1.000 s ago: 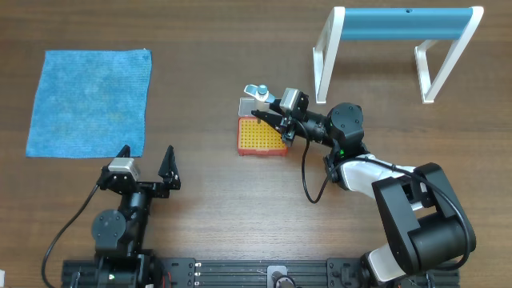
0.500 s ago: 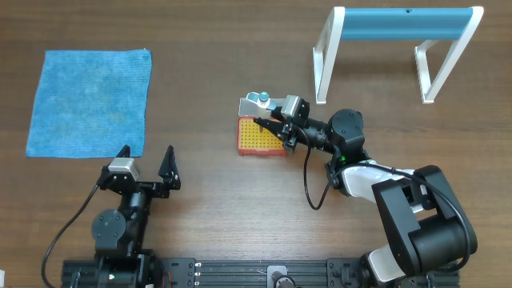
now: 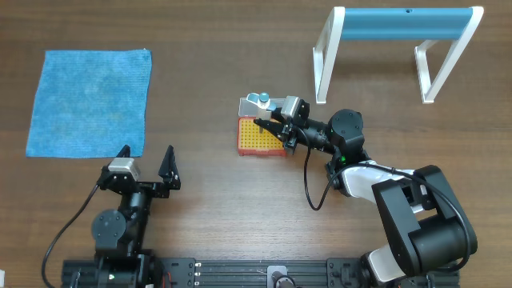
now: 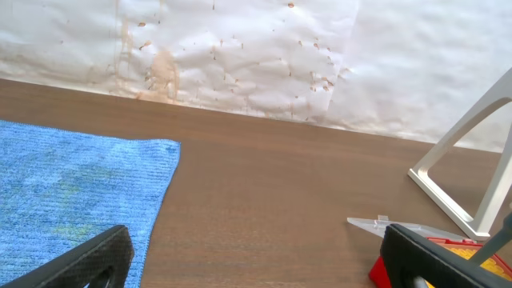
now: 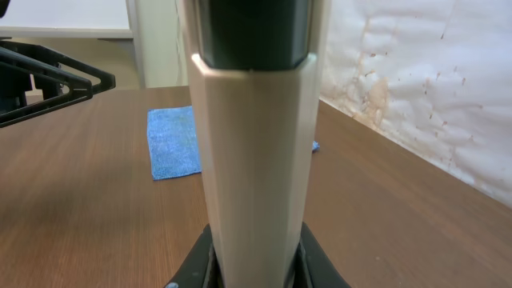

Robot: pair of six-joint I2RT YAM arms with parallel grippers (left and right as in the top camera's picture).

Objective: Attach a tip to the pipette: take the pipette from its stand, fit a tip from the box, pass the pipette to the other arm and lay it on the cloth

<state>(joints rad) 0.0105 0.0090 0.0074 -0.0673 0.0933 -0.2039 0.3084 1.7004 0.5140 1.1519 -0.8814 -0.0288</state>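
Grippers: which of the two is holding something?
The right gripper, clamped on the pipette by the orange tip box; the left gripper stands open and empty.

tabletop (image 3: 216, 208): brown wood grain, smooth, low sheen. 
cloth (image 3: 90, 102): blue fabric, ribbed weave, matt, slightly fuzzy (microfibre look). 
pipette (image 5: 254, 160): smooth pale plastic body, satin finish, plus a dark section with slight gloss. 
tip box (image 3: 261, 138): orange-red plastic; clear plastic lid (image 4: 374, 226). 
stand (image 3: 404, 26): white legs and blue bar, both smooth and matt; can't tell the material. 
left claw (image 3: 146, 156) and right claw (image 3: 269, 122): black matt plastic. 
wall sheet (image 4: 240, 56): white, crinkled, paper-like, with brown stains.
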